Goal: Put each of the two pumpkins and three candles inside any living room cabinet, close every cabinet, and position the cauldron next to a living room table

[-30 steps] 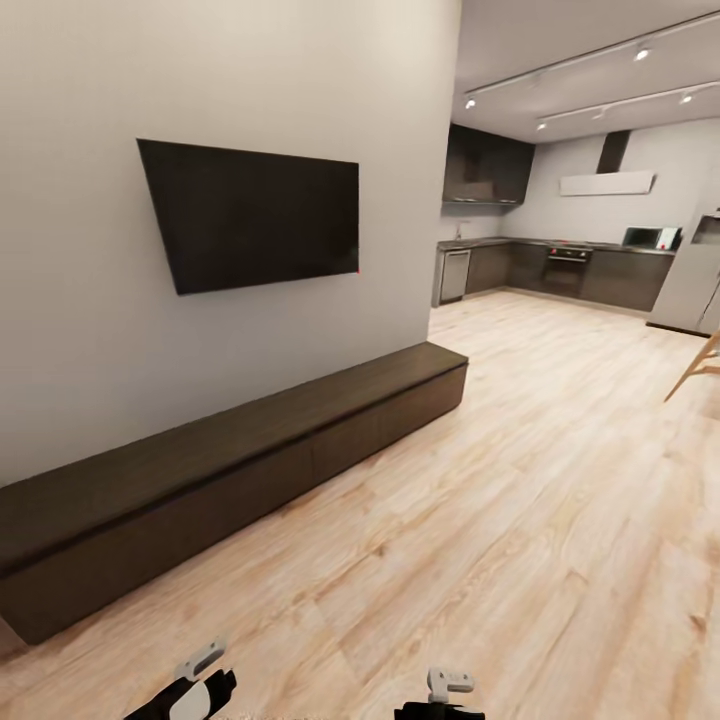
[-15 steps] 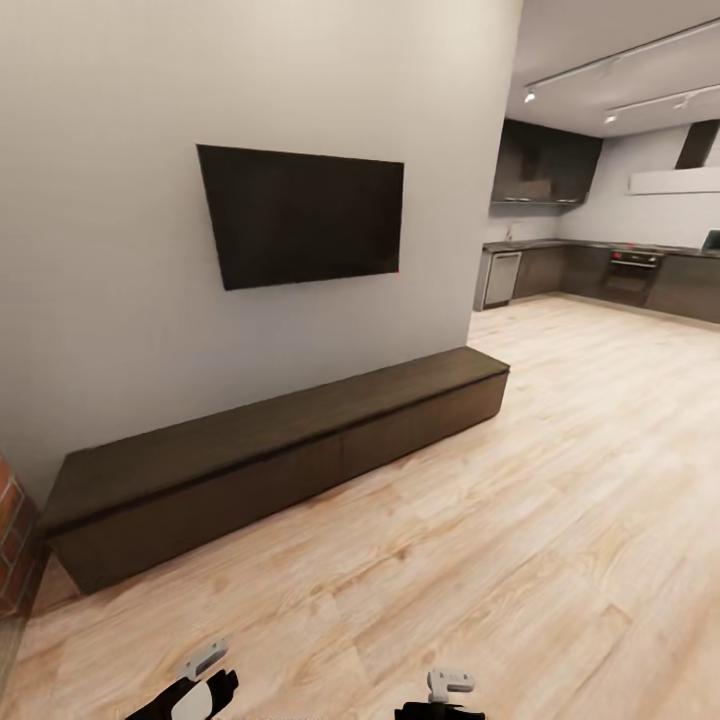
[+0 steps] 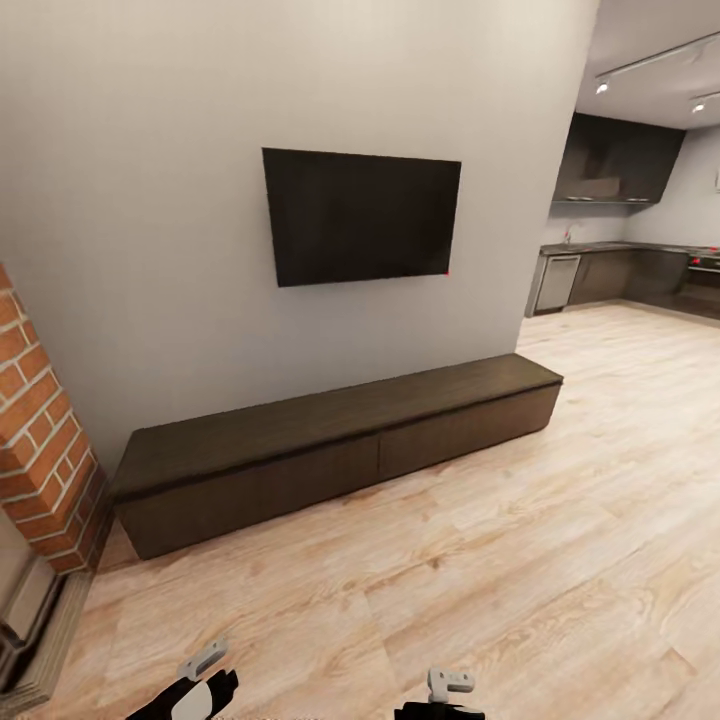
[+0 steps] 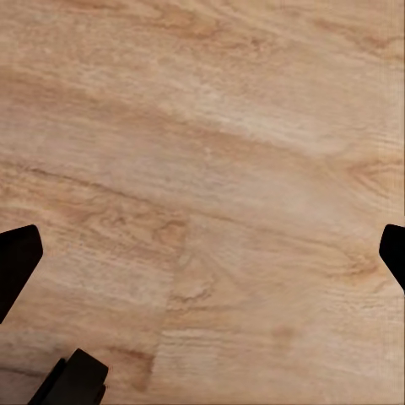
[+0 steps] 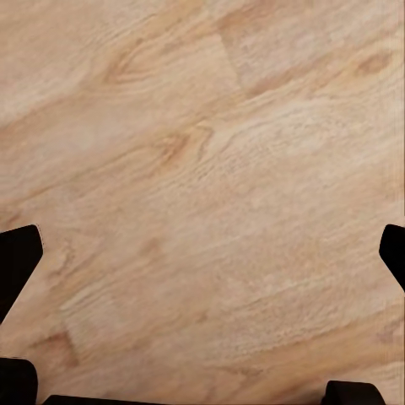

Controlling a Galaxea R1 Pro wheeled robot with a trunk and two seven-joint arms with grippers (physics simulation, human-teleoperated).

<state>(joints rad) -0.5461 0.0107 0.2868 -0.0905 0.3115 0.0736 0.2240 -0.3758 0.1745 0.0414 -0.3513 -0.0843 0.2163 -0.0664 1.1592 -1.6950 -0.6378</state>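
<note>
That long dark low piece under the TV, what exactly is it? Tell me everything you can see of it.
It is the cabinet, a long, low unit of dark-brown wood grain with a flat top that slightly overhangs the fronts. The fronts are plain, with no handles; one vertical seam near the middle splits them into two panels, both shut. It stands on the light wooden floor, its back against the grey wall, below the wall-mounted television. One end lies beside a red brick structure. Nothing lies on top.
</note>
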